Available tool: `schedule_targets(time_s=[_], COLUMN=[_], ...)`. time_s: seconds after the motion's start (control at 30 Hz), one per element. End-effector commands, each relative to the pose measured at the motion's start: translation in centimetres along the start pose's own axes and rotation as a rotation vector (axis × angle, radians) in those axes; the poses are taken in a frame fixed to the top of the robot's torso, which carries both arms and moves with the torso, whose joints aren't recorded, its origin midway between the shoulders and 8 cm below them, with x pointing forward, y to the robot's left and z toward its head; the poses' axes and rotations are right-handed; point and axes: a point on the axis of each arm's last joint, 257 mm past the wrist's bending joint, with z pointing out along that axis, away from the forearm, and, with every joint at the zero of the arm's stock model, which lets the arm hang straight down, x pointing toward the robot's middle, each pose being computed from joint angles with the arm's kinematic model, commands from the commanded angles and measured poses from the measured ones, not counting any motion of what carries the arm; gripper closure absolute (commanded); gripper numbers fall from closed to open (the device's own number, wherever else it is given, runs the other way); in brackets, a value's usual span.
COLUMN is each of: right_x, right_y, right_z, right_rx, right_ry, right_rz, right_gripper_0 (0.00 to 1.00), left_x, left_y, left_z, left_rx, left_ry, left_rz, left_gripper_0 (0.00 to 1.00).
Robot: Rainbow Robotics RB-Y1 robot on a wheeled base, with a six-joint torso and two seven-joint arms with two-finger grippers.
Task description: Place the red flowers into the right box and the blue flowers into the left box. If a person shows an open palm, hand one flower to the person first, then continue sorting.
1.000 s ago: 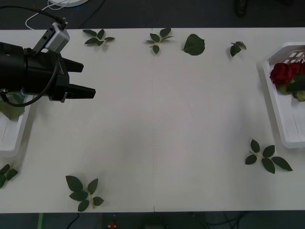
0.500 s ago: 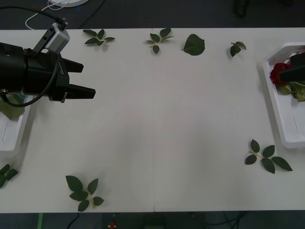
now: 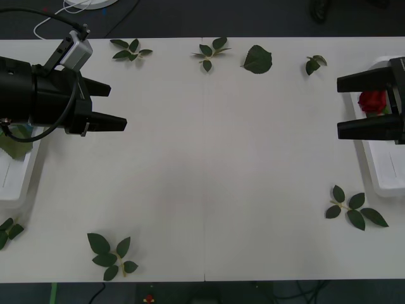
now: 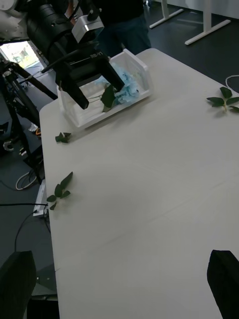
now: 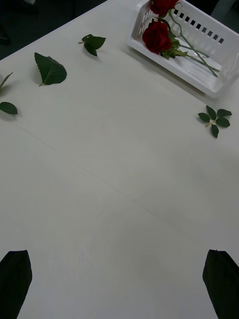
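Observation:
Two red flowers (image 5: pixel 157 36) lie in the right box (image 5: pixel 214 84), blooms at its far end and stems along the tray. One bloom (image 3: pixel 373 101) shows between the open fingers of my right gripper (image 3: pixel 339 106), which hovers at the inner edge of the right box (image 3: pixel 378 183) and holds nothing. Blue flowers (image 4: pixel 127 88) rest in the left box (image 4: pixel 94 114). My left gripper (image 3: pixel 119 106) is open and empty just inside the left box (image 3: pixel 14 187), above the table.
Loose green leaf sprigs lie around the table's edges: near front left (image 3: pixel 111 254), near front right (image 3: pixel 354 209), and several along the far edge (image 3: pixel 257 59). A person in dark clothes (image 4: pixel 122 20) stands beyond the table's left end.
My right gripper has come in from the right edge and now reaches leftward over the right box, covering part of the roses. The left arm has not moved.

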Motion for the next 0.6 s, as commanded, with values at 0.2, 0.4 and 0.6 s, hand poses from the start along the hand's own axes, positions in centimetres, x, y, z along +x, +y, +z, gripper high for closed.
schedule_targets(time_s=[0.2, 0.4, 0.6], right_x=[0.50, 0.56, 0.56], right_y=[2.38, 2.41, 2.41], right_z=[1.30, 1.32, 1.32], right_rx=[-0.049, -0.049, -0.049], right_ry=[-0.029, -0.029, -0.029], right_rz=[-0.079, -0.078, -0.078], right_gripper_0=[0.00, 0.00, 0.00], left_x=[0.18, 0.18, 0.18], left_y=[-0.21, -0.21, -0.21], left_z=[0.20, 0.20, 0.20], left_rx=[0.002, 0.002, 0.002], left_ry=[-0.009, -0.009, -0.009], left_rz=[0.056, 0.056, 0.056], left_gripper_0=[0.00, 0.00, 0.00])
